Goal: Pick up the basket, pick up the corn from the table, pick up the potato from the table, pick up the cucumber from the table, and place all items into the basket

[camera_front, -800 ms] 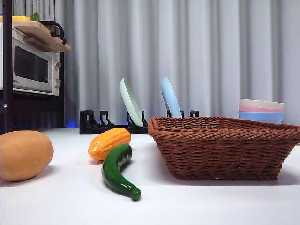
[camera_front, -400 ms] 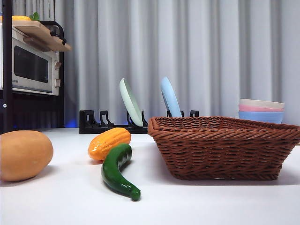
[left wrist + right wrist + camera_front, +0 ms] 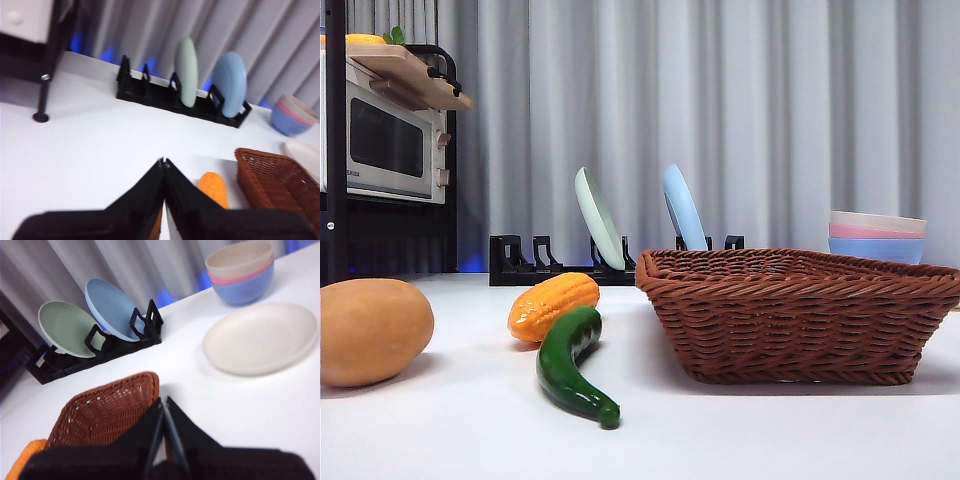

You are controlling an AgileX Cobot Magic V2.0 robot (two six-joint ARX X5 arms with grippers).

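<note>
The left tool (image 3: 164, 165) has its two black jaws pressed together and holds nothing; it is above the white surface (image 3: 740, 430), with the corn (image 3: 214, 188) near it. The right tool (image 3: 164, 405) is also closed and empty, above the corner of the basket (image 3: 105, 412).

The woven reddish-brown basket (image 3: 798, 315) stands empty on the surface. Beside it lies the glossy green curved cucumber (image 3: 570, 365), touching the bumpy orange corn (image 3: 552, 305). The smooth tan potato (image 3: 370, 331) lies well apart. No writing can be read.
</note>
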